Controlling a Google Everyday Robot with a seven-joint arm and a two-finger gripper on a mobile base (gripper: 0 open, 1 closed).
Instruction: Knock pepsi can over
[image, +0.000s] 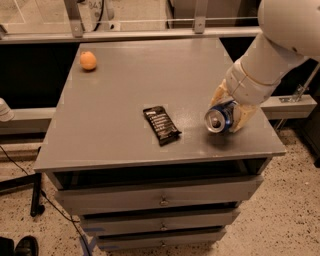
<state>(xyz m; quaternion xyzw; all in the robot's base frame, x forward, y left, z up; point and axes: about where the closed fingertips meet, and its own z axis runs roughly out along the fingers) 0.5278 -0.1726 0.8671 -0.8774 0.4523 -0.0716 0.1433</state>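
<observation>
The gripper, right of the snack bar, has its jaws clasped around the pepsi can, tipped sideways just above the tabletop. If let go here, the round can may roll off the nearby edge.

grey drawer cabinet w/ 3 drawers. orange at far-left corner of top. black snack bar wrapper flat, front-ctr, left of gripper at right-front edge.

Blue pepsi can is tipped sideways, silver top showing, clasped in the tool near the table's edge.
</observation>
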